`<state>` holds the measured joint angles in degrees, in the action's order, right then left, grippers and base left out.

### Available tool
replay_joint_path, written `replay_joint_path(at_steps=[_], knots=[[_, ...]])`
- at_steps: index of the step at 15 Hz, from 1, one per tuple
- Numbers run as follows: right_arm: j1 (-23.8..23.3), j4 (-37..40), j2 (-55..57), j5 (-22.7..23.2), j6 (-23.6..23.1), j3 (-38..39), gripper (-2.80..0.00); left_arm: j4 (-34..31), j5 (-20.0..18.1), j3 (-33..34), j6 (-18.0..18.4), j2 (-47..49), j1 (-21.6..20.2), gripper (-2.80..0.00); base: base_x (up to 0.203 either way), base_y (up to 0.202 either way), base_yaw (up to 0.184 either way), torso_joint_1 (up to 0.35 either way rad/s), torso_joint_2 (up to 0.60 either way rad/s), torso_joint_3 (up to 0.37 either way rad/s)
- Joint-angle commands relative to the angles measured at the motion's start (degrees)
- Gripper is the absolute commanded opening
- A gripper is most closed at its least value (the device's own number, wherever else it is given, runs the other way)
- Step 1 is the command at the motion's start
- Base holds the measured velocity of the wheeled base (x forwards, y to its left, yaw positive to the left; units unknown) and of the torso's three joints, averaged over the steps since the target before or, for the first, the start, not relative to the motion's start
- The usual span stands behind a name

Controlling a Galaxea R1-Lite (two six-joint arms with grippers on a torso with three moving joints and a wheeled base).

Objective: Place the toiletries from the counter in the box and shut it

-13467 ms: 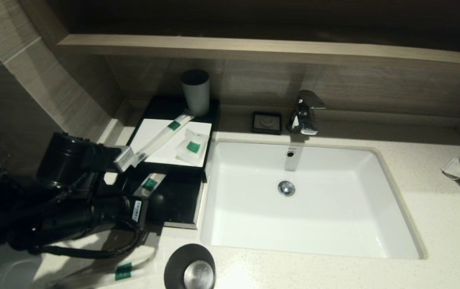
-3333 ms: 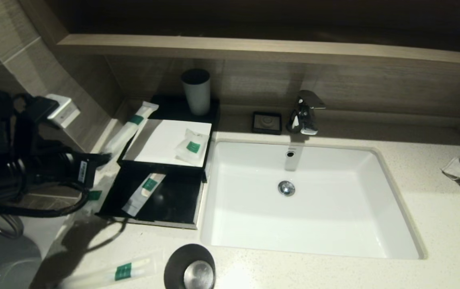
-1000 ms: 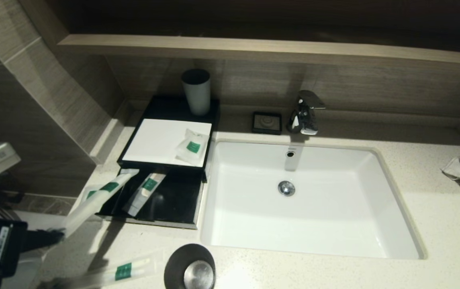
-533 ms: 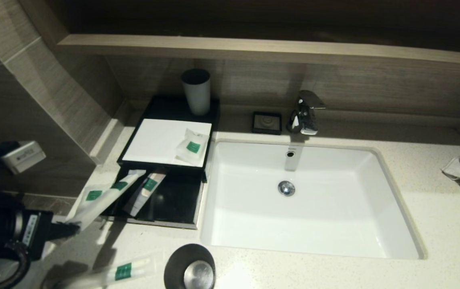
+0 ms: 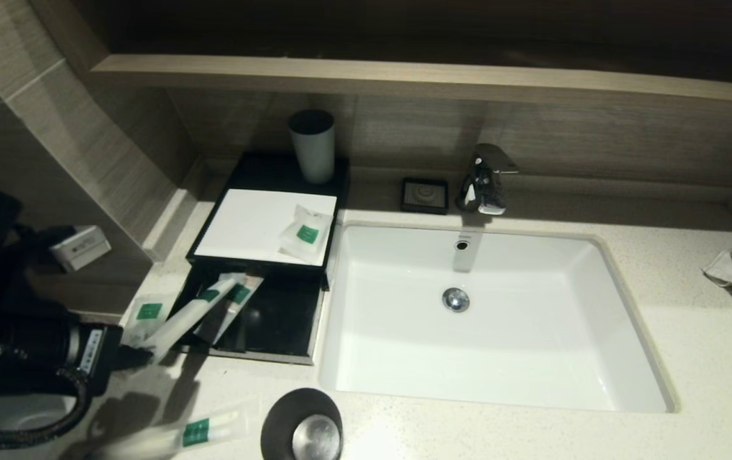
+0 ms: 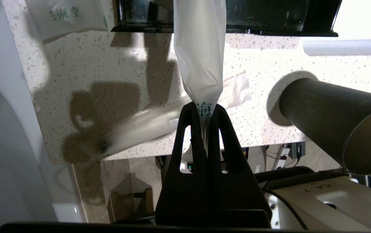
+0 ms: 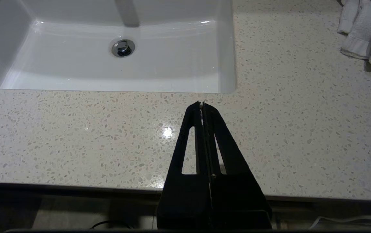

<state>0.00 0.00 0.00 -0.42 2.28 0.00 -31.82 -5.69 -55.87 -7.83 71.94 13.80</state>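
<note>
Left pincer (image 6: 206, 111) clamped on the tail end of a long sachet (image 5: 190, 314), low at the surface's (image 5: 404, 421) left front edge, just short of the open drawer (image 5: 276, 322); sachet's far end reaches over the drawer's near left rim and overlaps a second long sachet (image 5: 238, 295) lying inside; long axis runs from the pincer up and right toward the box (image 5: 257, 223), free end leading, body tilted above the rim.

Judgement: to finish well, carry further in so the whole length clears the rim, lower it flat beside the other, then let go; release now and it may tip out.

Right pincer (image 7: 202, 105) closed, empty, parked over the surface before the sink (image 7: 227, 58).
</note>
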Motion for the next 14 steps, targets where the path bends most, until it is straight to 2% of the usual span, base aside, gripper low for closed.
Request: replay_joint_path(at_steps=[1,14], knots=[[0.0,0.0,0.1,0.0,0.0,0.0,-2.8,0.9,0.0,-0.2,-0.1,1.6,0.1,-2.8,0.0,0.0,0.0,0.0,0.0,0.0],[0.0,0.0,0.1,0.0,0.0,0.0,-2.8,5.4,0.0,-0.1,-0.9,6.4,0.1,-2.8,0.0,0.0,0.0,0.0,0.0,0.0]])
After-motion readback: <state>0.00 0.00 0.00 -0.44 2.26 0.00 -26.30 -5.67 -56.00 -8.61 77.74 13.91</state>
